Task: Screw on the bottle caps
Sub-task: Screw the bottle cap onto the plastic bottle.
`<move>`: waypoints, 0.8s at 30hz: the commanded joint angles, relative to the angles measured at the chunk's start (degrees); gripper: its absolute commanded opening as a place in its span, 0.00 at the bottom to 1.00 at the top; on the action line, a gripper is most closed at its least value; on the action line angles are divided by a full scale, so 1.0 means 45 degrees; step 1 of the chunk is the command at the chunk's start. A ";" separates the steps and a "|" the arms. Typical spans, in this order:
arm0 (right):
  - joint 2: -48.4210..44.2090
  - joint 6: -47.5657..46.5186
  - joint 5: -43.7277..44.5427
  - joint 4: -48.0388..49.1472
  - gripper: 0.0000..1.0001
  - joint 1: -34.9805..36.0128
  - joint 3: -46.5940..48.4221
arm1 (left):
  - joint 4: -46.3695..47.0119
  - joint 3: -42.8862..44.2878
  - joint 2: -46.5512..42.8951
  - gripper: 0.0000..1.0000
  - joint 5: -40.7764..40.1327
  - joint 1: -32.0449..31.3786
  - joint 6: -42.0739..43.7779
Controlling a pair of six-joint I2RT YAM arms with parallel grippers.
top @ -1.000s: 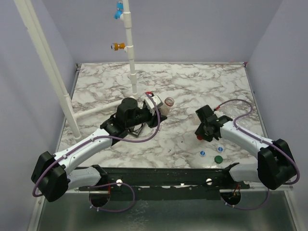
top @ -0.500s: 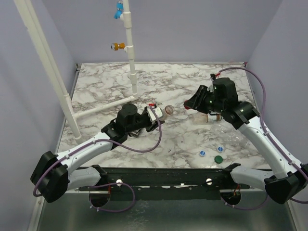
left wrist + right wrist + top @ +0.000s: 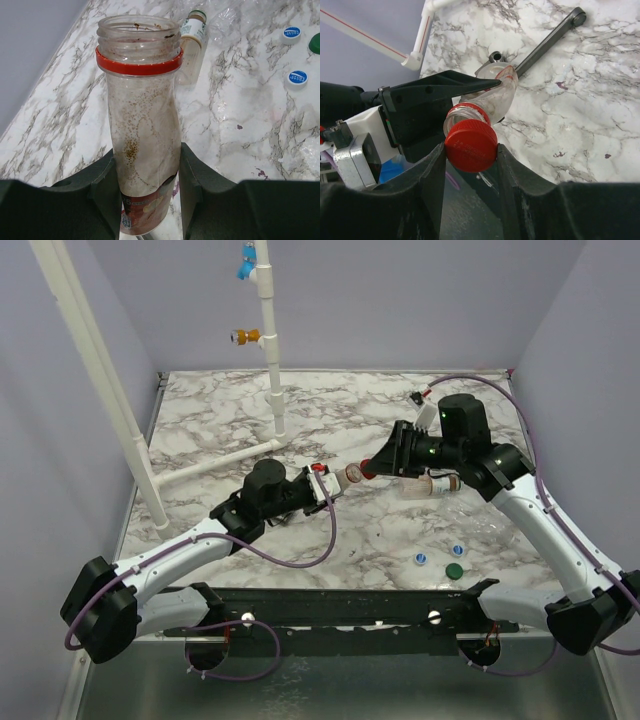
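Note:
My left gripper (image 3: 145,200) is shut on a clear bottle (image 3: 142,125) with a reddish label and a red neck ring; its mouth is uncovered. In the top view that bottle (image 3: 348,476) points right from the left gripper (image 3: 326,485). My right gripper (image 3: 470,150) is shut on the red cap (image 3: 471,145), which sits right at the bottle's mouth (image 3: 462,112), slightly off centre; contact is unclear. From above, the right gripper (image 3: 375,467) meets the bottle mid-table. Two white-and-blue caps (image 3: 421,560) (image 3: 457,550) and a green cap (image 3: 454,570) lie front right. Another small bottle (image 3: 425,486) lies under the right arm.
An upright white pipe (image 3: 270,350) with blue and orange fittings stands at the back; a slanted pipe (image 3: 100,380) and a lying pipe (image 3: 215,462) are on the left. A black bar-shaped tool (image 3: 550,37) lies on the marble. A crumpled clear bottle (image 3: 490,525) lies at the right.
My right arm swung up from the front right, near the loose caps, and left to the bottle's mouth with the red cap. The left gripper shifted slightly nearer, still holding the bottle.

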 commanded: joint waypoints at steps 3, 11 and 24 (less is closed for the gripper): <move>0.0111 -0.0239 -0.1080 0.0280 0.32 0.0021 0.0069 | 0.0262 0.0111 0.0154 0.00 0.0060 -0.0085 0.0222; 0.0115 -0.0274 -0.0840 0.0294 0.32 0.0031 -0.0184 | 0.0162 0.0546 0.0518 0.00 0.0521 -0.0084 0.0072; 0.0099 -0.0394 -0.0007 0.0432 0.29 0.0065 -0.0587 | 0.0110 0.1105 0.1037 0.00 0.1220 -0.0196 -0.0131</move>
